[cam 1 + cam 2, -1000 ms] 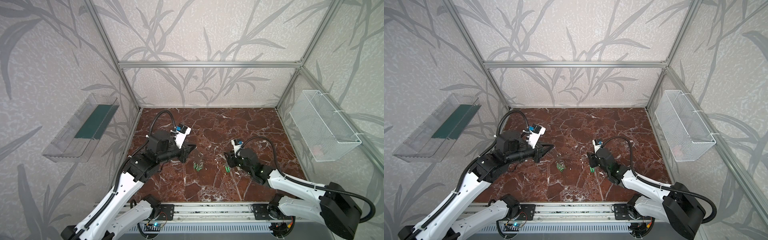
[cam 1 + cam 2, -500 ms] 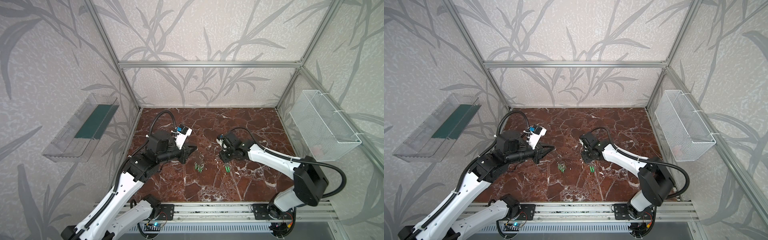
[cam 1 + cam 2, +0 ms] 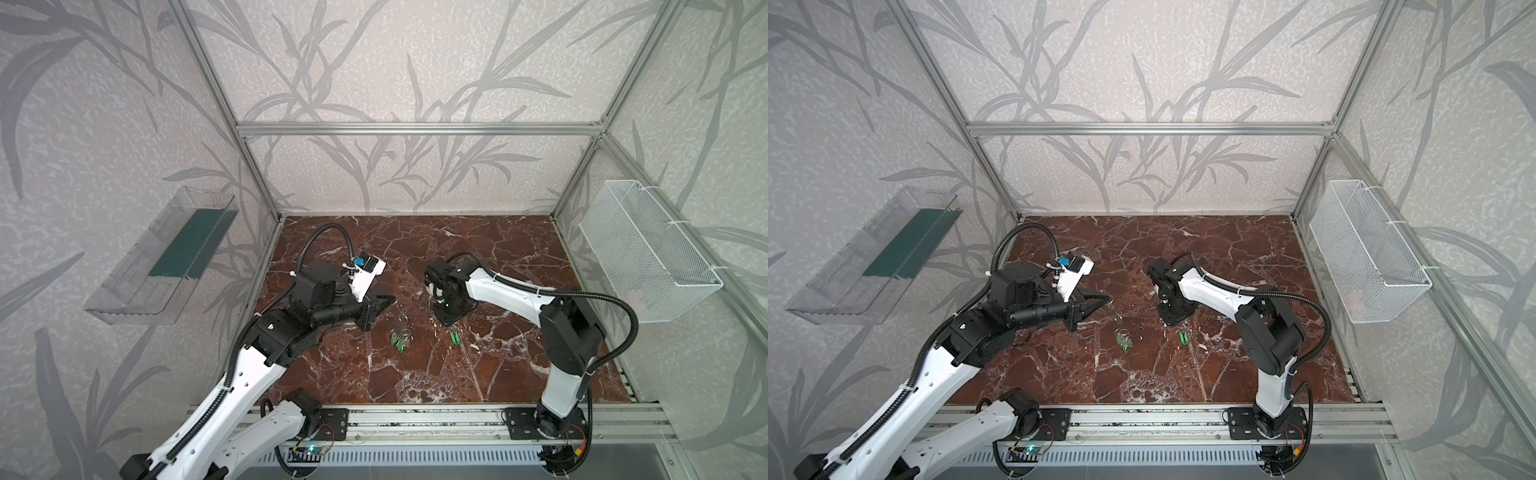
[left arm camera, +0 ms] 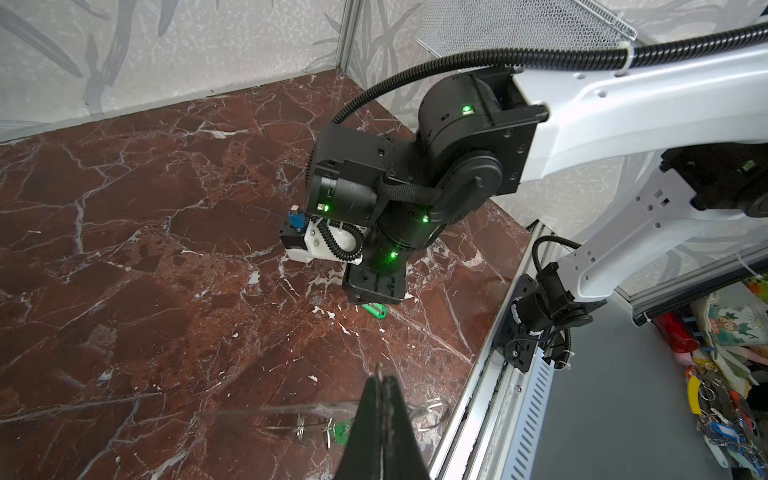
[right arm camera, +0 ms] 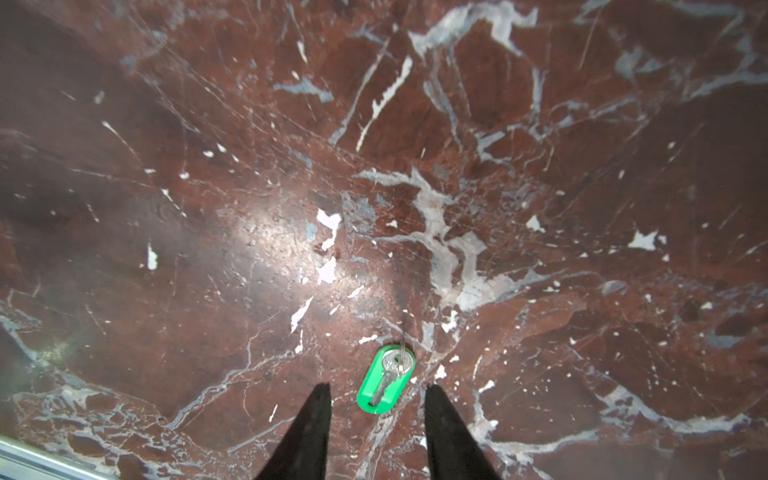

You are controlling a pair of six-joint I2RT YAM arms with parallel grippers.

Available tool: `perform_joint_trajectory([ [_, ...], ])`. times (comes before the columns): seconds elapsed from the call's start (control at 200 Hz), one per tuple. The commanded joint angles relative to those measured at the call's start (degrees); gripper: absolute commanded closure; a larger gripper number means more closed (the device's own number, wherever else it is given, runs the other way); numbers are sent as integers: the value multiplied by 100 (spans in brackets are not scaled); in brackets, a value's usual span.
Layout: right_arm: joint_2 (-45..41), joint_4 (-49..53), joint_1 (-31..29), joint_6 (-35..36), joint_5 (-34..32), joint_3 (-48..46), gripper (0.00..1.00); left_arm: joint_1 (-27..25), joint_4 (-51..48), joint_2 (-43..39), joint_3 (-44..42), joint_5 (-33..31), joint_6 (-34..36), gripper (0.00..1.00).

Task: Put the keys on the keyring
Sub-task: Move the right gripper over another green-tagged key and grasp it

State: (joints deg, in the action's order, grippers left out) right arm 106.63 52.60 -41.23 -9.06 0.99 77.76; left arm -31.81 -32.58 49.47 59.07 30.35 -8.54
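My left gripper point(image 3: 390, 300) point(image 3: 1106, 298) point(image 4: 380, 378) is shut, and a thin metal wire pokes out between its tips. This wire is the keyring point(image 4: 432, 409), a thin loop in these frames, and it hangs in the air, clear of the floor. Keys with green tags point(image 3: 401, 338) point(image 3: 1124, 338) point(image 4: 343, 428) hang bunched on it. A single key point(image 5: 386, 382) point(image 3: 455, 336) point(image 3: 1183, 336) point(image 4: 374, 311) lies flat on the marble on its green tag. My right gripper point(image 5: 377, 387) point(image 3: 451, 320) points down over it, open, one finger on each side, apart from it.
The floor is red-brown marble point(image 3: 478, 374). A white wire basket point(image 3: 648, 253) hangs on the right wall. On the left wall is a clear plastic shelf point(image 3: 166, 257). An aluminium rail point(image 3: 415, 419) with both arm bases runs along the front edge.
The right arm has swung from a low reach along the front to a raised elbow, with its wrist now behind the single key and pointing down. The left arm has not moved.
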Motion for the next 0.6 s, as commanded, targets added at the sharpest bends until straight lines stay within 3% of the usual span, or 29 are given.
perform_joint_trajectory([
  [0.0, 192, 477, 27, 129, -93, 219, 62, 26, 108, -89, 35, 86, 145, 100],
  [0.595, 811, 689, 62, 232, -231, 557, 73, 30, 95, -91, 43, 15, 134, 100],
])
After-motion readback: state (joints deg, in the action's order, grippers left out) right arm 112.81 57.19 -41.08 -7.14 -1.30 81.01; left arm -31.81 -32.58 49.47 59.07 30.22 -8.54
